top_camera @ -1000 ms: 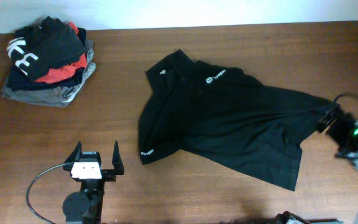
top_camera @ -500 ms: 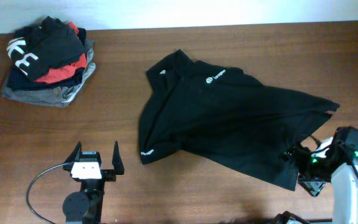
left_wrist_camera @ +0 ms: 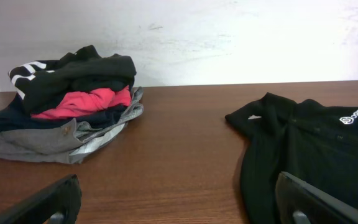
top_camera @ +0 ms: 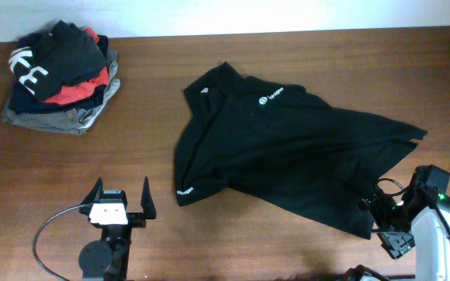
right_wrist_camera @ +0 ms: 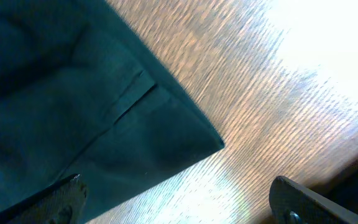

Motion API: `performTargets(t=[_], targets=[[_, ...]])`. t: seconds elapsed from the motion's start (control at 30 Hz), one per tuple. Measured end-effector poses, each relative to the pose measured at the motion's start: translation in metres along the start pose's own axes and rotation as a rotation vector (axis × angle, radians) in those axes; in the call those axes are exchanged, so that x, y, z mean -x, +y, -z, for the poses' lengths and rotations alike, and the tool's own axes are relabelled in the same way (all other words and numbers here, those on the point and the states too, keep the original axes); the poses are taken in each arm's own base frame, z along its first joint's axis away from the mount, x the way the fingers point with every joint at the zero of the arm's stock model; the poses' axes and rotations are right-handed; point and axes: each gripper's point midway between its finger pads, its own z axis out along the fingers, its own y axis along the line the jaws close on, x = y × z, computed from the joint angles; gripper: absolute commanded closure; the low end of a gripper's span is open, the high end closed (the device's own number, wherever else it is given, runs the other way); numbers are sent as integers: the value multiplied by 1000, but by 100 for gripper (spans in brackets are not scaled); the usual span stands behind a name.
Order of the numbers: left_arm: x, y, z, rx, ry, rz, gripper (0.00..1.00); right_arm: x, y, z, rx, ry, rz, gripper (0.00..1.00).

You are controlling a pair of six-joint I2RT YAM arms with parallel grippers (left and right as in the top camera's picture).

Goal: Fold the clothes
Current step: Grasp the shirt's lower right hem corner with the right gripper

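Observation:
The clothes (top_camera: 287,156), a black long-sleeved top with a small white chest logo (top_camera: 269,97), lie spread and rumpled on the wooden table, right of centre. My right gripper (top_camera: 379,224) stands open at the top's front right hem corner. In the right wrist view that corner (right_wrist_camera: 104,124) lies flat on the wood, ahead of the right gripper (right_wrist_camera: 179,205), with one finger (right_wrist_camera: 55,202) over the fabric's edge. My left gripper (top_camera: 121,199) rests open near the front left, apart from the top (left_wrist_camera: 316,137), and only bare wood shows between its fingers (left_wrist_camera: 316,199).
A pile of folded garments (top_camera: 61,74), red, navy, grey and black, sits at the back left corner and shows in the left wrist view as the pile (left_wrist_camera: 67,112). A white wall runs along the table's far edge. A cable (top_camera: 49,234) loops beside the left arm.
My right gripper has moved from the sleeve end at the right edge down toward the front, to the hem corner. The sleeve now lies flat. The left arm has not moved.

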Motion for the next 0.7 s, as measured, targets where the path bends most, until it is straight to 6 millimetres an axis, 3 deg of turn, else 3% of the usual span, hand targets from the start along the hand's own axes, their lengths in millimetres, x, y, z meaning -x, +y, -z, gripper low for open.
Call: performTargets(t=[0.3,0.7], targets=[[0,0,0,0,0,0,1,5,-11,-5,-57,-38,-91,2],[0,0,0,0,0,0,1,10,-7,-16,-26,-67,-111,4]])
